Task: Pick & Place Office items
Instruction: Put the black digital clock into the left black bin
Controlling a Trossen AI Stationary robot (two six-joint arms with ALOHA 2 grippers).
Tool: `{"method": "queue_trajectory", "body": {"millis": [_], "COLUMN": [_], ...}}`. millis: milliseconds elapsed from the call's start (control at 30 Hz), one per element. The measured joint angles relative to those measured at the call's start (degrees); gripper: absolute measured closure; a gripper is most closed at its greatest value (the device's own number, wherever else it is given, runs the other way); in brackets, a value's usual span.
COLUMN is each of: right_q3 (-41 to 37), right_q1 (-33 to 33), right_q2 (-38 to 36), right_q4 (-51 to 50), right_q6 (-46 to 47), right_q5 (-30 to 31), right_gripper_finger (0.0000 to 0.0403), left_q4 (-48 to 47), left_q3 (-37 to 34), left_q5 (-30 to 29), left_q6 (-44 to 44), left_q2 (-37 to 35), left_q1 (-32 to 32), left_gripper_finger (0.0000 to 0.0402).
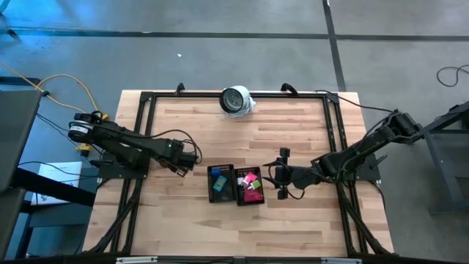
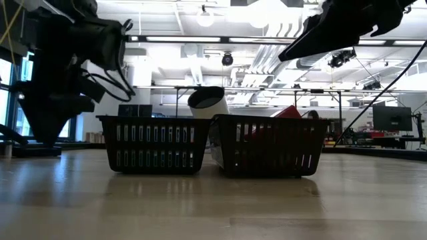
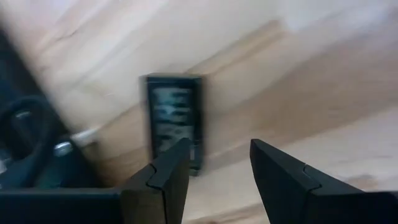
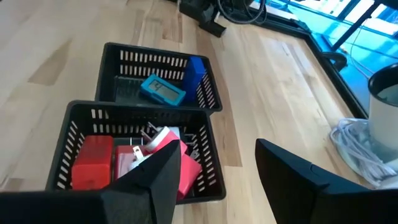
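Observation:
Two black mesh trays stand side by side on the wooden table. The left tray [image 1: 221,183] [image 4: 155,78] holds blue pieces [image 4: 163,90]. The right tray [image 1: 250,186] [image 4: 134,152] holds a red piece [image 4: 93,162], pink pieces [image 4: 186,174] and a white one [image 4: 163,135]. My right gripper [image 1: 276,174] [image 4: 217,158] is open, just right of the right tray and above its rim height. My left gripper [image 1: 195,156] [image 3: 217,155] is open, left of and beyond the left tray, with one tray [image 3: 174,118] ahead of it. Both grippers are empty.
A large round white-and-grey object [image 1: 236,100] [image 4: 382,99] with a coiled cable sits near the table's far edge. A black frame [image 1: 146,99] runs along the table's sides. Bare wood lies in front of the trays [image 1: 242,227]. The low view shows both trays [image 2: 155,143] [image 2: 270,145] side on.

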Motion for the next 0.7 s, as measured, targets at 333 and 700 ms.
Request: {"method": "queue_trajectory", "body": {"millis": [333, 700], "right_q3": [0.0, 0.0], "right_q1": [0.0, 0.0], "right_q2": [0.0, 0.0], "right_q4": [-1.3, -1.7], "right_q6": [1.9, 2.2], "right_q5": [-2.0, -2.6], "right_gripper_finger": [0.0209, 0.0209], "left_q4": [1.8, 1.4], "left_q3": [-0.1, -0.2], "left_q5": [0.6, 1.2], "left_q6": [1.6, 2.5], "left_q2": [0.0, 1.0], "left_q1": [1.7, 4.2], "left_gripper_finger": [0.0243, 0.0243]}}
